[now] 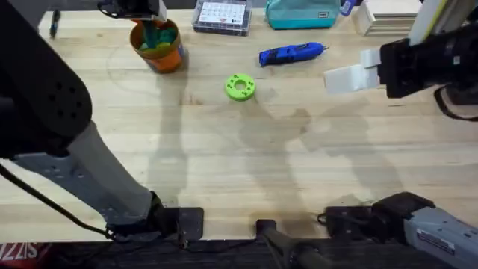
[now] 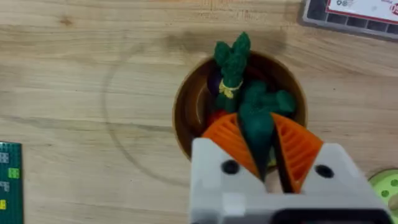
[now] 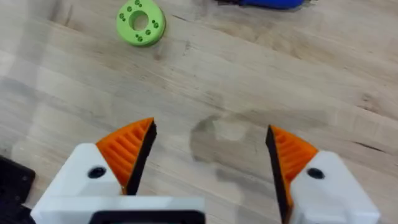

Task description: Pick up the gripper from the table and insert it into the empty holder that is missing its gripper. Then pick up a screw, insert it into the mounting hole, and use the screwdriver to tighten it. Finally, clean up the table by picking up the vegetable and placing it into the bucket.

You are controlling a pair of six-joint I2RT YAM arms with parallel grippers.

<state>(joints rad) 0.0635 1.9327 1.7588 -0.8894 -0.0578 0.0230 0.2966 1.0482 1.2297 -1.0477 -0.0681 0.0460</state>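
The left end effector (image 2: 267,155) pinches the vegetable (image 2: 255,121) over the bucket (image 1: 158,45), upper left of the overhead frame. The right end effector (image 3: 208,152) hovers wide above bare surface (image 1: 224,164), screwdriver (image 1: 293,54) beyond.

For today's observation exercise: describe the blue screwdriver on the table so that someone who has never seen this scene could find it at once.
Start at the far edge of the wooden table, where a teal pouch lies. Just in front of that pouch lies the screwdriver, flat on the wood, to the right of the bright green ring. It is the blue cylinder nearby, with a thin metal bit at one end.
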